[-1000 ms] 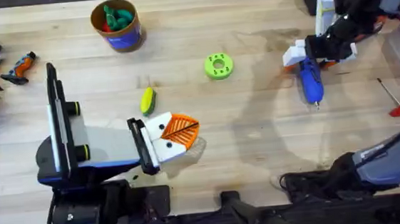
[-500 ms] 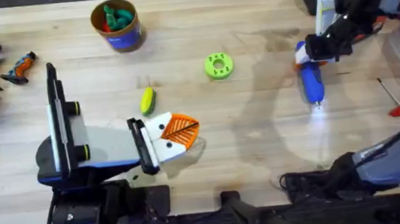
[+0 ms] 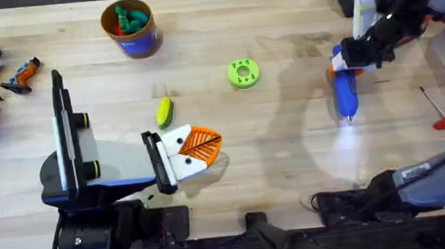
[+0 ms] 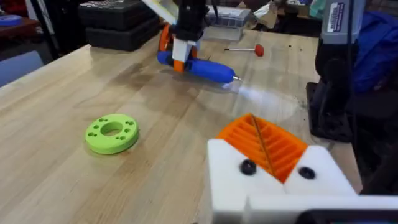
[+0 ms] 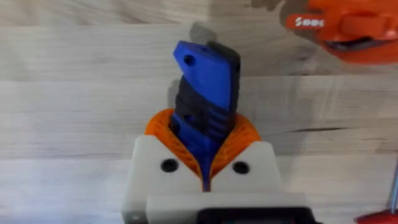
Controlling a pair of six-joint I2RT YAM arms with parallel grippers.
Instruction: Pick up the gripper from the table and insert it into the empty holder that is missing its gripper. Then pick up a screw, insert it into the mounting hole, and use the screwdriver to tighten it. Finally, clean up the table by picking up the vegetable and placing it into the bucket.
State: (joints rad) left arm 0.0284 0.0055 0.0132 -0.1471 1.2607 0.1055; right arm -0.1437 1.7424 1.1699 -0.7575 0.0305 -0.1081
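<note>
Screwdriver (image 3: 345,92), chunky blue, metal tip, right gripper (image 3: 358,55) pinching its back end

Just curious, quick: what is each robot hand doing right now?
Left gripper: fingers shut, holding nothing.
Right gripper: fingers shut on the blue screwdriver.

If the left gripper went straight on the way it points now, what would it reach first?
Probably nothing nearby: the left gripper points right across bare table. The green disc lies off to one side; the screwdriver sits farther ahead, though depth is unclear.
</note>
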